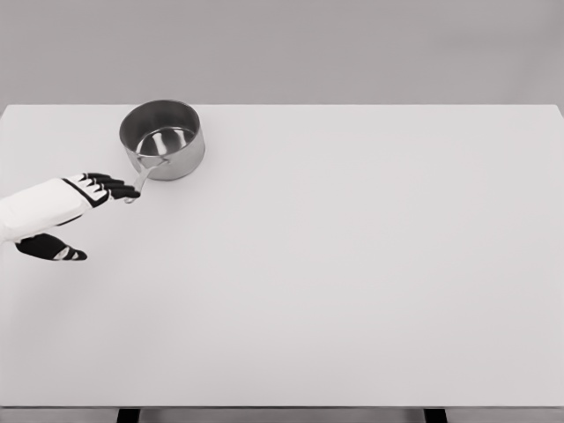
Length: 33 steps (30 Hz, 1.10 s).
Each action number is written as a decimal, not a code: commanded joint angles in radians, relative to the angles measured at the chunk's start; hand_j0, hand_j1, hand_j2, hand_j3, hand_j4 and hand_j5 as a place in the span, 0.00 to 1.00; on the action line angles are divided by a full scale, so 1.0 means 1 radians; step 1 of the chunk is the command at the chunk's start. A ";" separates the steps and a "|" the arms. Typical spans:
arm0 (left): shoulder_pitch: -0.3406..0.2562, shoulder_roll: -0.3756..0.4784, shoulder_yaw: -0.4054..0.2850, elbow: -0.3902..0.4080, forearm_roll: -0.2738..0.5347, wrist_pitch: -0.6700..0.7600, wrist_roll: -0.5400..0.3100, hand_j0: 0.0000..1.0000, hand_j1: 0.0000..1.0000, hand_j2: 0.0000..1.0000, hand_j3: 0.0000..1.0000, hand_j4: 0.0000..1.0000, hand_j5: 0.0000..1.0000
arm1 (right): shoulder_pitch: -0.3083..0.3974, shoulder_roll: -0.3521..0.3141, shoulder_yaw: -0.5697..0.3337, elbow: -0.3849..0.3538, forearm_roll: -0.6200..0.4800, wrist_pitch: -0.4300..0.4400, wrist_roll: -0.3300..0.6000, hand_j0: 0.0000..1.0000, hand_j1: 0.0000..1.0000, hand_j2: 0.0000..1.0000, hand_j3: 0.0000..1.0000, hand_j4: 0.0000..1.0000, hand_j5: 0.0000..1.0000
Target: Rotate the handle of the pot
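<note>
A steel pot (163,139) stands upright on the white table (335,264) at the back left. Its thin handle (141,179) points toward the front left. My left hand (107,220) comes in from the left edge, just left of the handle's end. Its black fingers (113,186) are stretched out, and their tips reach the end of the handle without closing around it. The thumb (55,249) hangs apart, lower down. The right arm does not show.
The table's far edge runs just behind the pot, with a grey wall (352,44) beyond it. Two dark table legs (434,415) show under the front edge.
</note>
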 commanded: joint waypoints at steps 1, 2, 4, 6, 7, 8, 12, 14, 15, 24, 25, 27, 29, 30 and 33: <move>0.000 0.002 -0.005 0.000 -0.012 -0.001 0.000 1.00 1.00 1.00 1.00 1.00 1.00 | 0.000 0.000 0.001 0.000 -0.001 -0.001 0.002 1.00 1.00 1.00 1.00 1.00 1.00; 0.000 0.002 -0.005 0.000 -0.023 -0.001 0.000 1.00 1.00 1.00 1.00 1.00 1.00 | 0.000 0.000 -0.001 -0.002 -0.001 0.002 -0.001 1.00 1.00 1.00 1.00 1.00 1.00; 0.002 0.002 -0.007 0.001 -0.037 -0.003 0.000 1.00 1.00 1.00 1.00 1.00 1.00 | 0.002 0.000 -0.001 0.004 -0.001 0.001 0.000 1.00 1.00 1.00 1.00 1.00 1.00; 0.000 -0.001 -0.007 0.007 -0.067 -0.001 0.000 1.00 1.00 1.00 1.00 1.00 1.00 | 0.003 0.000 -0.001 0.003 -0.001 0.000 0.000 1.00 1.00 1.00 1.00 1.00 1.00; 0.000 0.001 -0.007 0.006 -0.067 -0.003 0.000 1.00 1.00 1.00 1.00 1.00 1.00 | 0.003 0.000 -0.001 0.004 -0.001 0.002 0.000 1.00 1.00 1.00 1.00 1.00 1.00; -0.002 0.002 -0.005 0.007 -0.070 -0.011 0.000 1.00 1.00 1.00 1.00 1.00 1.00 | 0.003 0.000 -0.001 0.003 -0.001 0.001 0.000 1.00 1.00 1.00 1.00 1.00 1.00; -0.049 0.038 -0.005 0.017 -0.078 -0.080 -0.035 1.00 1.00 1.00 1.00 1.00 1.00 | 0.003 0.000 -0.001 0.004 -0.001 0.000 0.000 1.00 1.00 1.00 1.00 1.00 1.00; -0.070 0.045 -0.005 0.012 -0.089 -0.113 -0.056 1.00 1.00 1.00 1.00 1.00 1.00 | 0.003 0.000 -0.001 0.003 -0.001 0.000 0.000 1.00 1.00 1.00 1.00 1.00 1.00; -0.103 0.065 -0.014 0.012 -0.080 -0.129 -0.055 1.00 1.00 1.00 1.00 1.00 1.00 | 0.003 0.000 -0.001 0.003 -0.001 0.000 0.000 1.00 1.00 1.00 1.00 1.00 1.00; -0.532 -0.190 -0.321 0.087 -0.121 -0.163 -0.208 1.00 1.00 1.00 1.00 1.00 1.00 | 0.003 0.000 -0.001 0.004 -0.001 0.000 0.000 1.00 1.00 1.00 1.00 1.00 1.00; -0.551 -0.258 -0.341 0.142 -0.133 -0.163 -0.247 1.00 1.00 1.00 1.00 1.00 1.00 | 0.003 0.000 -0.001 0.004 -0.001 0.002 0.000 1.00 1.00 1.00 1.00 1.00 1.00; -0.615 -0.289 -0.418 0.225 -0.133 -0.163 -0.247 1.00 1.00 1.00 1.00 1.00 1.00 | 0.003 0.000 -0.001 0.004 -0.001 0.002 0.000 1.00 1.00 1.00 1.00 1.00 1.00; -0.629 -0.280 -0.427 0.227 -0.123 -0.163 -0.247 1.00 1.00 1.00 1.00 1.00 1.00 | 0.003 0.000 -0.001 0.004 -0.001 0.002 0.000 1.00 1.00 1.00 1.00 1.00 1.00; -0.629 -0.278 -0.427 0.227 -0.103 -0.163 -0.247 1.00 1.00 1.00 1.00 1.00 1.00 | 0.003 0.000 -0.001 0.004 -0.001 0.000 0.000 1.00 1.00 1.00 1.00 1.00 1.00; -0.629 -0.278 -0.442 0.233 -0.098 -0.163 -0.247 1.00 1.00 1.00 1.00 1.00 1.00 | 0.003 0.000 -0.001 0.004 -0.001 0.001 0.000 1.00 1.00 1.00 1.00 1.00 1.00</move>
